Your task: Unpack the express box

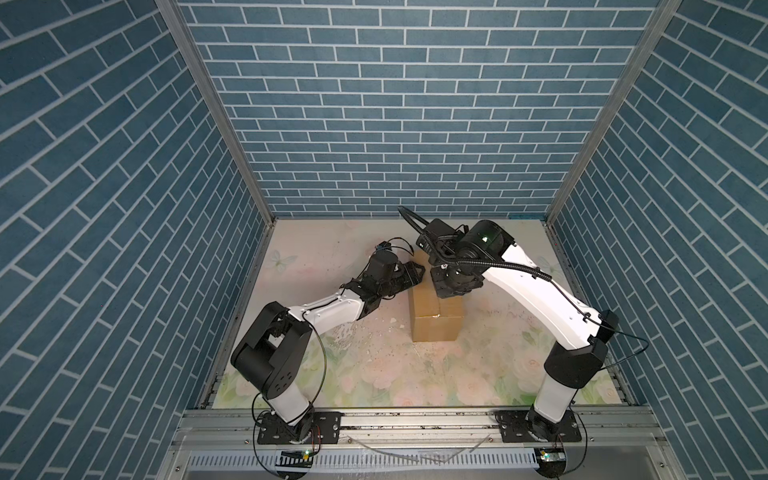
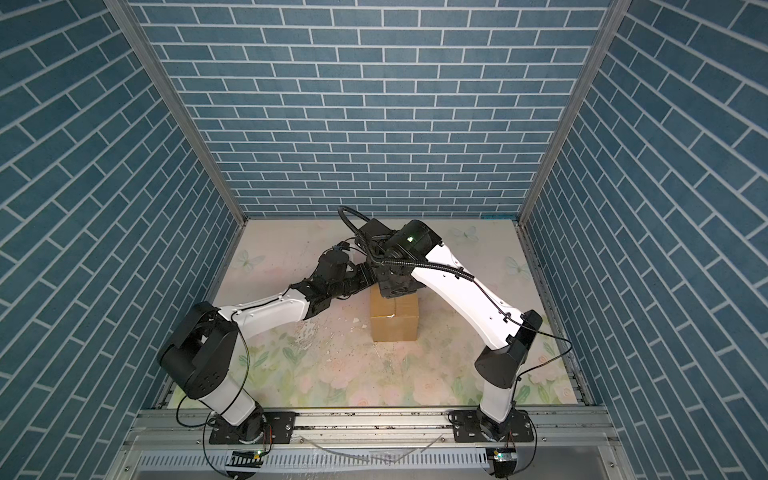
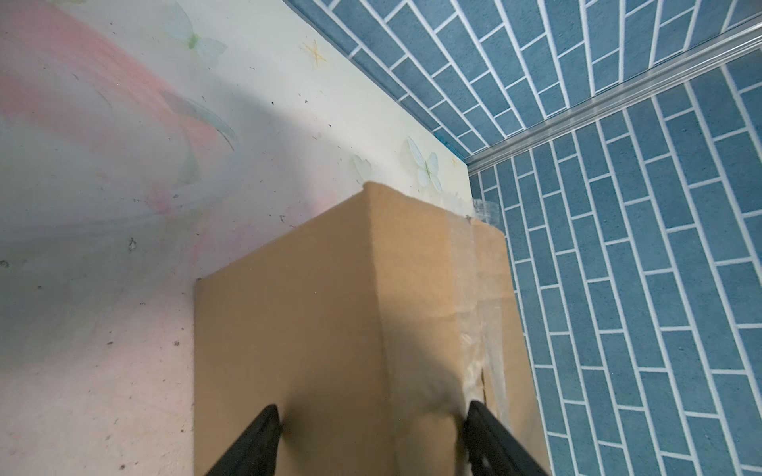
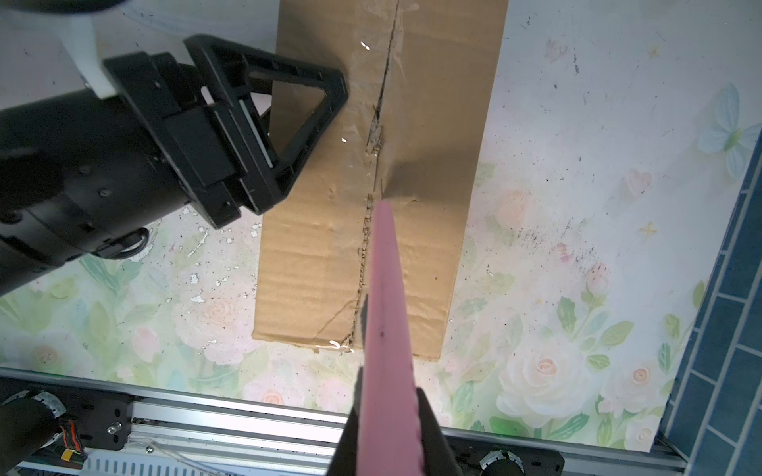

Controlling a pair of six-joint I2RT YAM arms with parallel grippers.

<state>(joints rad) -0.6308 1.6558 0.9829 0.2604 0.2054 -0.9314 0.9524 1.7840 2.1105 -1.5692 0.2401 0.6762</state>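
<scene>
The express box (image 1: 436,322) (image 2: 395,322), a plain brown carton, lies lengthwise mid-table. Clear tape covers its ragged top seam (image 4: 373,136). My left gripper (image 3: 373,412) (image 1: 415,272) is at its far left corner. The jaws stand wide astride the top left edge. One finger (image 3: 480,420) presses the top face and dents it, the other finger (image 3: 266,424) lies on the side face. My right gripper (image 4: 387,445) (image 1: 453,286) hangs over the box's middle, shut on a pink knife (image 4: 385,309). The knife's tip rests at the seam. In both top views the wrist hides the knife.
The floral tabletop (image 1: 374,374) carries white scraps (image 1: 392,320) and dark flecks left of the box. Blue brick-patterned walls (image 1: 395,124) close in the back and both sides. An aluminium rail (image 1: 415,419) with both arm bases runs along the front edge.
</scene>
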